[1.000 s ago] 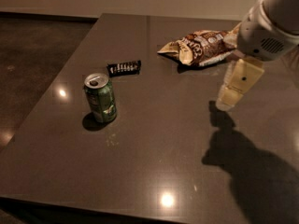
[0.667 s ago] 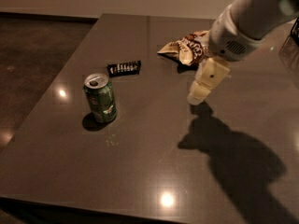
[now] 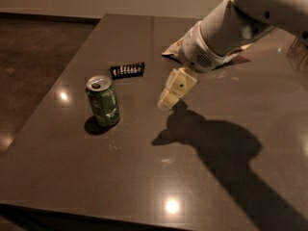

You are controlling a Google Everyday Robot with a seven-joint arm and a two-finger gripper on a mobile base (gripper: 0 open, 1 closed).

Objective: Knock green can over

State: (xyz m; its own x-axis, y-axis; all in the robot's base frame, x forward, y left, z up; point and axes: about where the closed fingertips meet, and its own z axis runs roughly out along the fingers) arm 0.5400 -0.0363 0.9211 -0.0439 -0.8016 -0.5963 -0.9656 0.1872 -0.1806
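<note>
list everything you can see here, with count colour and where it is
small cylindrical green metal drink can: one, green with silver top, upright on the table's left part
flat black rectangular packet: one, black with pale markings, lying behind the can
crinkled chip bag: one, brown and white, far side, mostly hidden behind the arm
glossy dark table: one, dark brown, fills most of the view
robot arm: one, white, reaching in from upper right
tool: one, cream, low over the table, right of the can, apart from it
</note>
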